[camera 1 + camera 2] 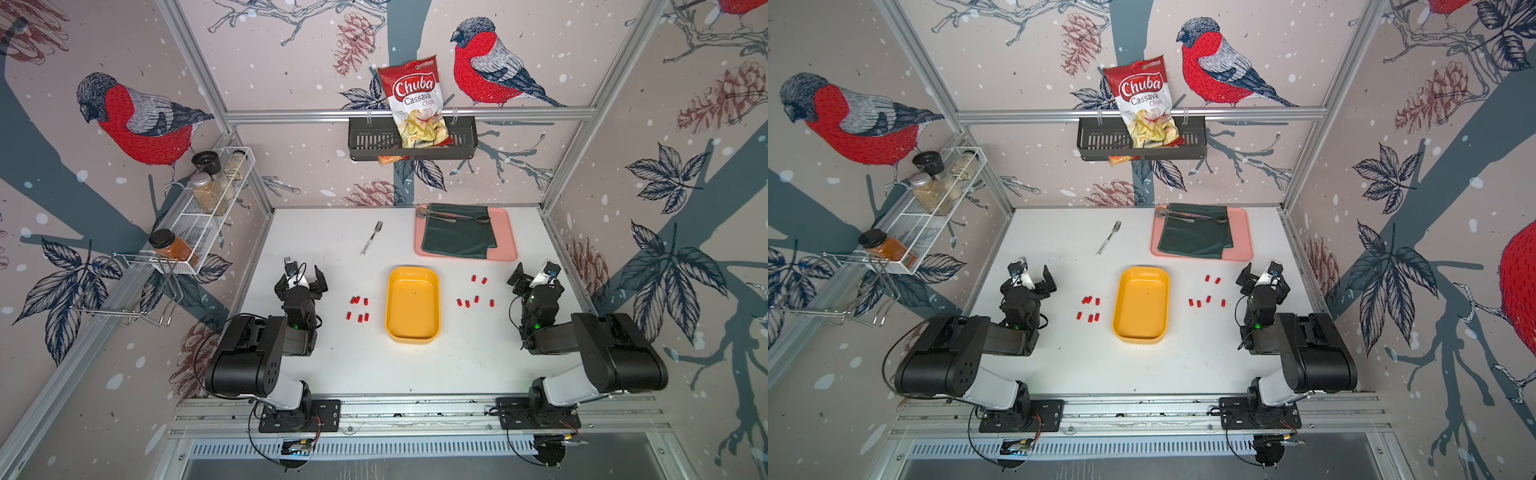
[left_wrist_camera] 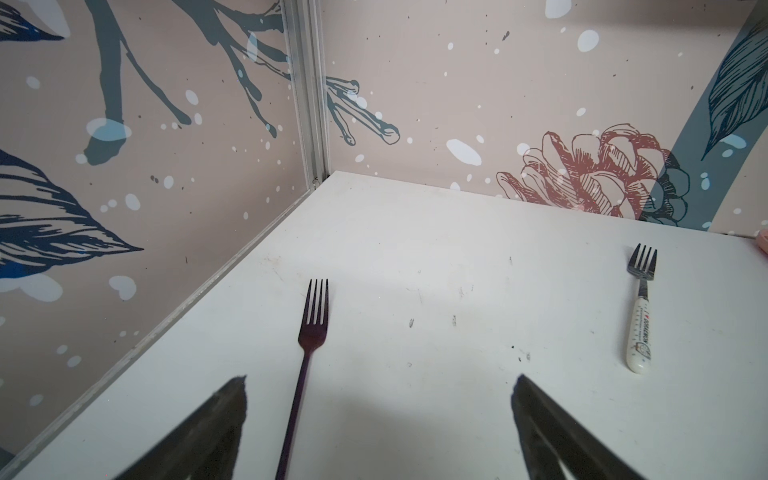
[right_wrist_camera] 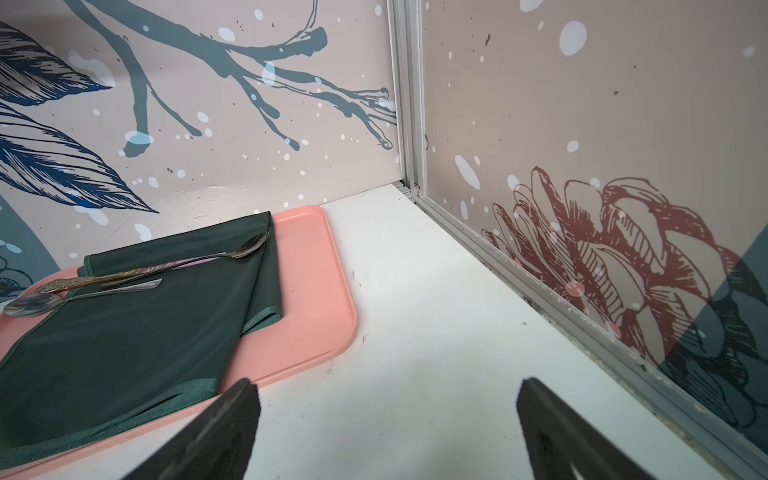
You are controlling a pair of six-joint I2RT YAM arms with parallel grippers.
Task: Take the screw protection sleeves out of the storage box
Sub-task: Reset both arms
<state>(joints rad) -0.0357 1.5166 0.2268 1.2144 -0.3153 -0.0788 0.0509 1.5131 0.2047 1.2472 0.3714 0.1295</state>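
Observation:
The yellow storage box (image 1: 412,305) (image 1: 1141,305) lies mid-table in both top views, and nothing shows inside it. Several red screw protection sleeves lie on the table on both sides of it: one cluster to its left (image 1: 360,318) (image 1: 1087,299), another to its right (image 1: 476,298) (image 1: 1208,299). My left gripper (image 1: 303,277) (image 2: 380,382) stands open left of the left cluster, with only a dark fork (image 2: 312,324) on the table between its fingers. At the right of the other cluster my right gripper (image 1: 536,270) (image 3: 388,386) is open over bare table. Neither wrist view shows the box or sleeves.
A white-handled fork (image 1: 372,238) (image 2: 640,324) lies behind the box to the left. A pink tray (image 1: 507,237) (image 3: 316,291) with a green cloth (image 1: 457,237) and spoons sits at the back right. A black basket (image 1: 365,139) with a chips bag hangs on the back wall. A spice rack (image 1: 208,220) hangs on the left wall.

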